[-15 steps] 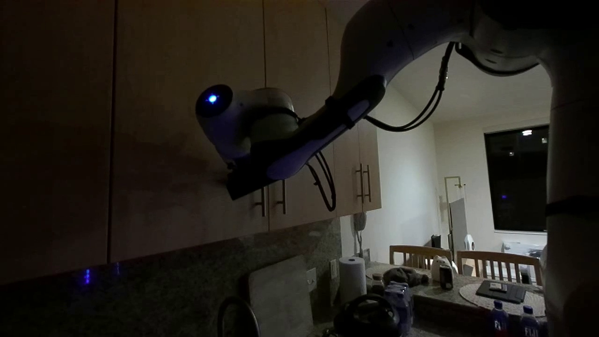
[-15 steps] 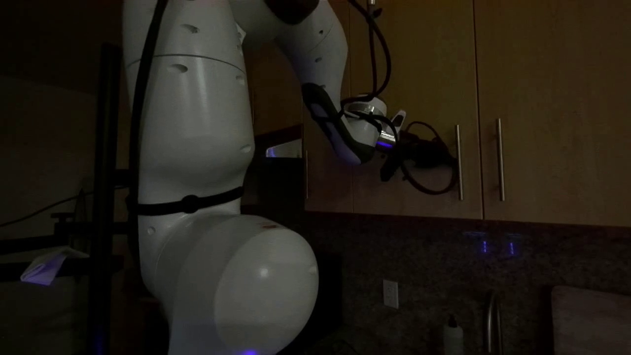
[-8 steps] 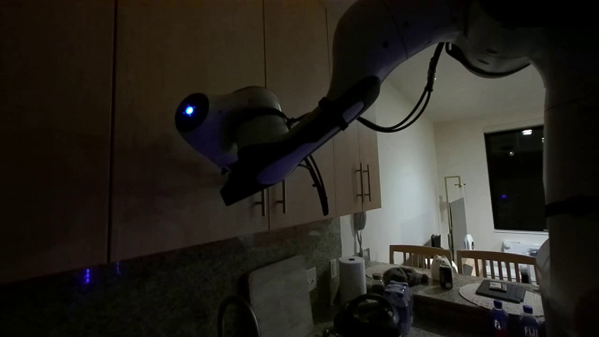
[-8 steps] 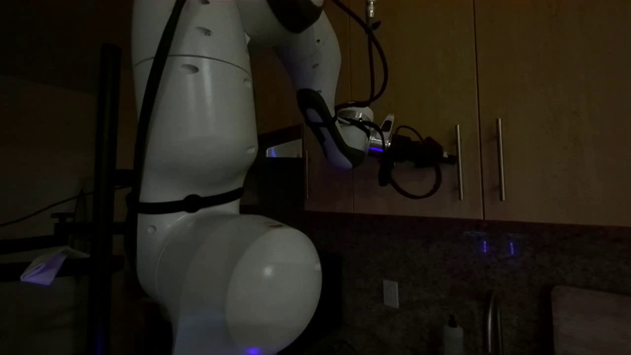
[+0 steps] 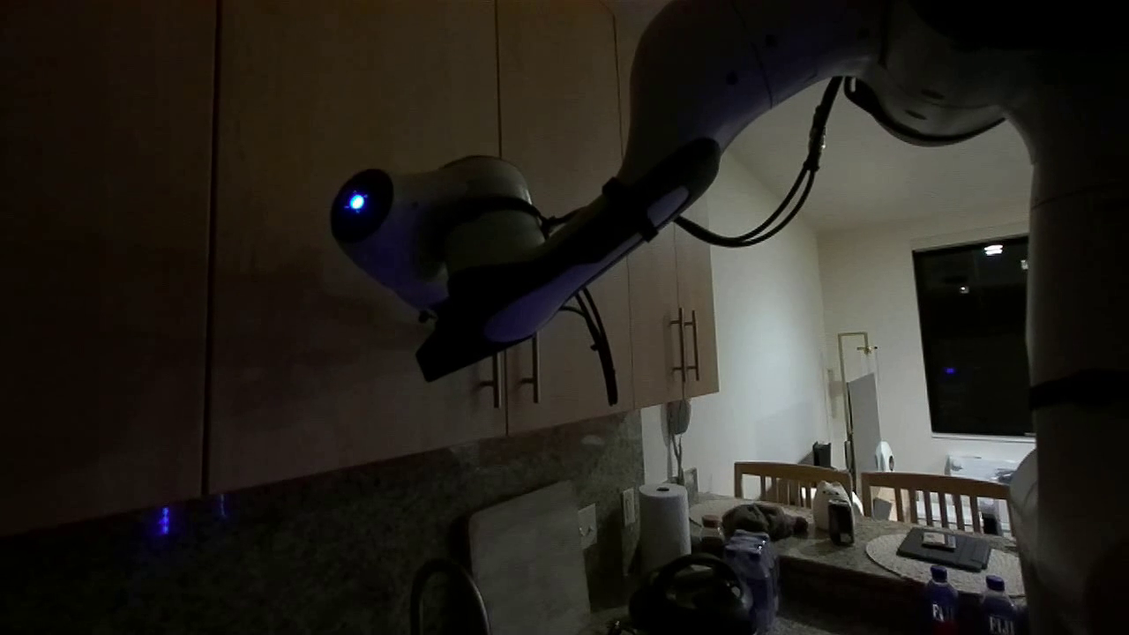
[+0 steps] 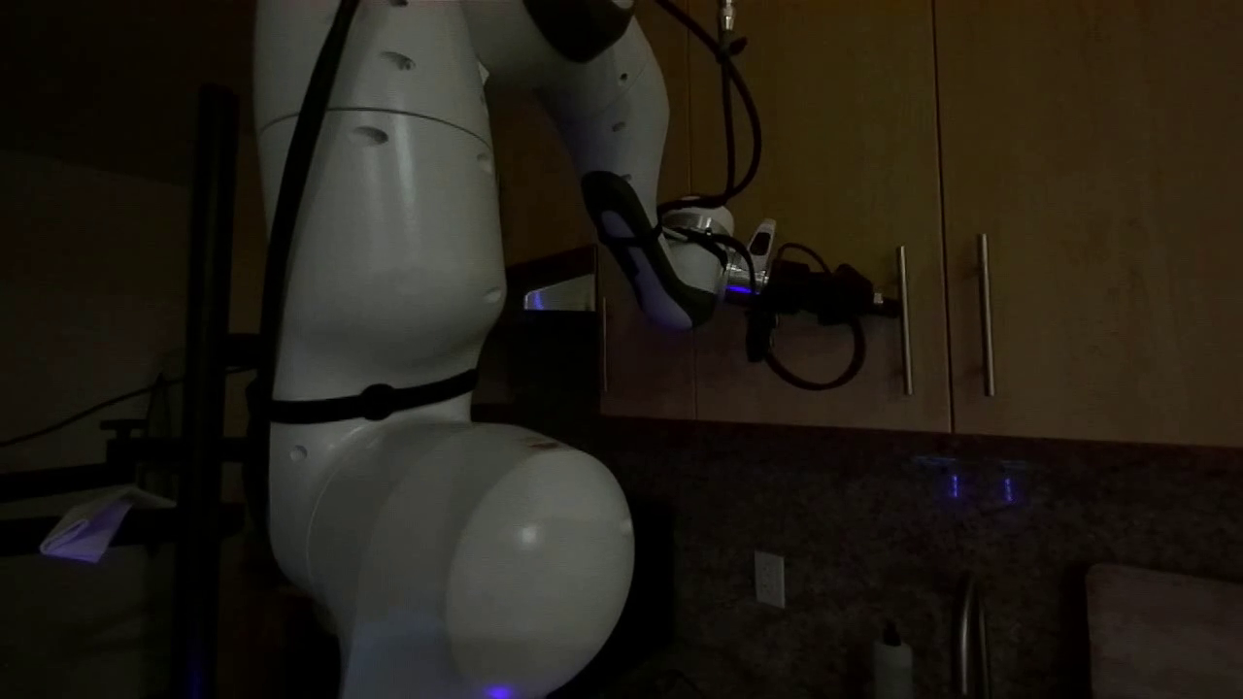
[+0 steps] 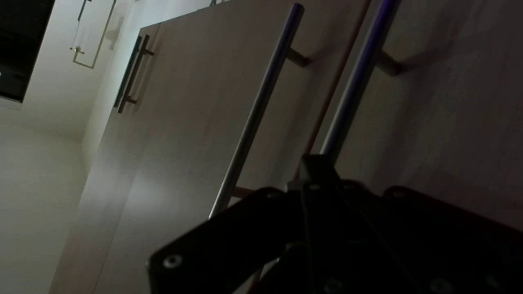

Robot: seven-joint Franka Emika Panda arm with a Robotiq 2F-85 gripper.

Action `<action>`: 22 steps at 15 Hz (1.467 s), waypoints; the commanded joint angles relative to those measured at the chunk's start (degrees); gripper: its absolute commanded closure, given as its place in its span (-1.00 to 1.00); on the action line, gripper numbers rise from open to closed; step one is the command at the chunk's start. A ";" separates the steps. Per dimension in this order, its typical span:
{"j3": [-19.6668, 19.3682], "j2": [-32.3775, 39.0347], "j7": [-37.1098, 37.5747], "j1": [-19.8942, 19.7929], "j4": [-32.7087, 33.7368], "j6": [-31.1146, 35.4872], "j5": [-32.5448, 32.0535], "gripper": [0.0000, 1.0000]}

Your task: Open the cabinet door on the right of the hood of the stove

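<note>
The cabinet door (image 6: 825,136) is a flat tan wood panel, shut and level with its neighbour. Its slim silver bar handle (image 6: 905,354) stands near the right edge. My gripper (image 6: 891,307) reaches in from the left, its tip right at the handle; contact cannot be told. Seen from the wrist, the fingertips of my gripper (image 7: 320,165) are together and cover the lower part of that handle (image 7: 359,77), with nothing visible between them. In an exterior view the arm hides the gripper in front of the door (image 5: 309,379). What looks like the hood (image 6: 561,294) shows partly behind the arm.
A second bar handle (image 7: 257,110) on the neighbouring door stands close beside. Loose cables (image 6: 825,386) loop below the gripper. Under the cabinets are a faucet (image 6: 969,631), a leaning board (image 5: 529,556) and a paper roll (image 5: 664,520). The room is dark.
Over the last second the wrist has drawn left, while the gripper's tip has stayed about at the handle. It has risen slightly since half a second ago. The door has not moved.
</note>
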 commanded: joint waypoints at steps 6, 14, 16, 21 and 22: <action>1.28 -7.85 1.89 3.31 -5.23 -0.26 0.85 1.00; 1.36 -11.83 -0.13 4.79 -9.88 -0.02 8.84 0.24; 1.38 -11.81 -0.53 4.62 -10.20 0.01 9.67 -0.02; 1.09 -10.54 -0.17 3.16 -8.26 -0.98 6.17 -0.68; 0.94 -10.25 -0.16 2.92 -7.85 -1.08 5.44 -0.80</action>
